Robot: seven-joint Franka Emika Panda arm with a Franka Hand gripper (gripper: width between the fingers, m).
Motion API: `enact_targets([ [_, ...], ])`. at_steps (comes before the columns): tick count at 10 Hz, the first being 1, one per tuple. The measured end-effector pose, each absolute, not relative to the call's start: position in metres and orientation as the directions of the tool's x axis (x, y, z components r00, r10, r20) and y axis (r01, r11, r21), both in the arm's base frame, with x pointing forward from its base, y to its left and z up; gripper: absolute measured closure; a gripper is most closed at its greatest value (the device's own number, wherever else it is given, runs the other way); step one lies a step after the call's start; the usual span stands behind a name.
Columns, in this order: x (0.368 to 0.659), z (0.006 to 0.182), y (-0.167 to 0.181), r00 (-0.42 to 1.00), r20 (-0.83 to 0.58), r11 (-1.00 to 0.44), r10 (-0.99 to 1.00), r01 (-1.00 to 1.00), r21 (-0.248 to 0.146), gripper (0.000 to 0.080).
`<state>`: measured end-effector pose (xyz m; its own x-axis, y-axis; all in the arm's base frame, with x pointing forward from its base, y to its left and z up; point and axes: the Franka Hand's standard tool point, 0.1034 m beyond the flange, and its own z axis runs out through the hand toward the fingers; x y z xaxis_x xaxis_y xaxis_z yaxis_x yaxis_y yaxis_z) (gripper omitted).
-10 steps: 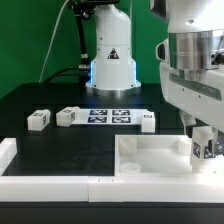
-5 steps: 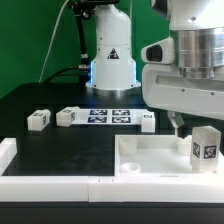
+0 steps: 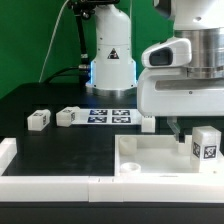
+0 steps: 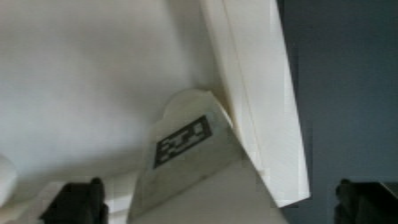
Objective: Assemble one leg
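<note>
Gripper [image 4: 217, 200] spread wide, grasping nothing (both fingers dark in wrist view). Leg [image 3: 206, 143] upright on panel [image 3: 150, 155], at about 3 o'clock.

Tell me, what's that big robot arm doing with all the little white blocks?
The robot arm is putting a piece of furniture together. One leg stands upright on the big flat white panel, at the exterior view's right. The tool hangs just beside that leg and holds nothing; in the wrist view its fingertips are spread apart with the leg below. Three more small white blocks wait on the black table, near the marker board.
</note>
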<state>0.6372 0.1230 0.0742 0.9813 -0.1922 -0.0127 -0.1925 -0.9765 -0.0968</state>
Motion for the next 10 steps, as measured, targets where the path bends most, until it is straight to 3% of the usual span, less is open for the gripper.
enact_targets([
  [3, 0.6376, 0.0740, 0.1191, 0.990, 0.017, -0.988, 0.138, 0.139, -0.067, 0.0150],
  [4, 0.6375, 0.0738, 0.1191, 0.989, 0.018, -0.987, 0.148, 0.149, -0.066, 0.0150],
  [5, 0.6375, 0.0738, 0.1191, 0.989, 0.018, -0.987, 0.148, 0.149, -0.066, 0.0277],
  [6, 0.6375, 0.0737, 0.1190, 0.989, 0.018, -0.987, 0.148, 0.149, -0.066, 0.0277],
  [8, 0.6375, 0.0737, 0.1191, 0.992, 0.016, -0.990, 0.123, 0.124, -0.067, 0.0509],
  [10, 0.6375, 0.0737, 0.1192, 0.994, 0.015, -0.991, 0.112, 0.113, -0.068, 0.0509],
])
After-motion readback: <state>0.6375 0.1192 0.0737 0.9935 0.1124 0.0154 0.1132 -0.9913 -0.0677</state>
